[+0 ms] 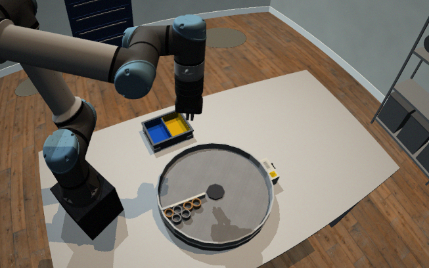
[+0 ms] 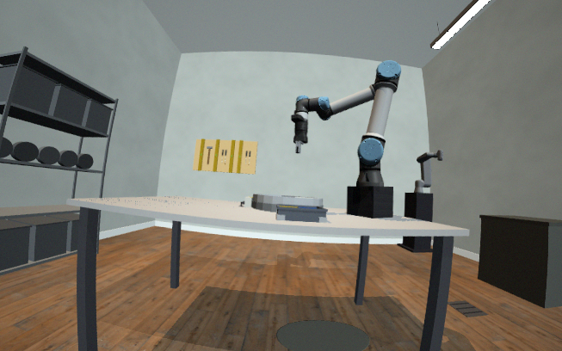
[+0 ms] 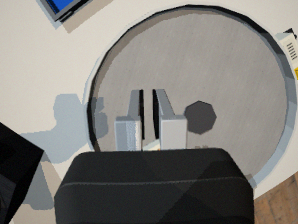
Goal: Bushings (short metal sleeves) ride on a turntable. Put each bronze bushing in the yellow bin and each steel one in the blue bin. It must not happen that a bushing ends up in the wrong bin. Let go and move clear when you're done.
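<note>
Six short sleeves sit on the round grey turntable (image 1: 239, 173) (image 2: 287, 202) (image 3: 230, 60), bunched nr the rim on the side toward the arm's black block-shaped base (image 1: 111, 207) (image 2: 370, 202) (image 3: 15, 172). Three are bronze: one ring-shaped bronze bushing (image 1: 165, 213) nr the rim, a second bronze bushing (image 1: 184, 206) and a third bronze bushing (image 1: 192, 203) side by side nearer the dark hub (image 1: 215, 191) (image 3: 200, 117). Three are steel: one grey steel bushing (image 1: 173, 210) btwn the bronze ones, a second steel bushing (image 1: 182, 214) and a third steel bushing (image 1: 173, 219) on the side away from the straight off-white bar (image 1: 184, 200). The dark grey divided tray w/ the yellow bin (image 1: 177, 125) and the blue bin (image 1: 157, 132) (image 3: 57, 3) stands on the pale worktop (image 1: 309, 133) (image 2: 213, 212) (image 3: 30, 60), just beside the turntable. A small white box w/ a yellow label (image 1: 268, 168) (image 3: 288, 50) is by the turntable rim, on the far side from the arm base. The dark two-finger hand (image 1: 190, 117) (image 2: 298, 150) (image 3: 148, 104) points down, well above the worktop; its fingers stand narrow, w/ a slim gap btwn the black pads & nothing held. All six bushings are on the turntable, i.e. still to be binned.
</note>
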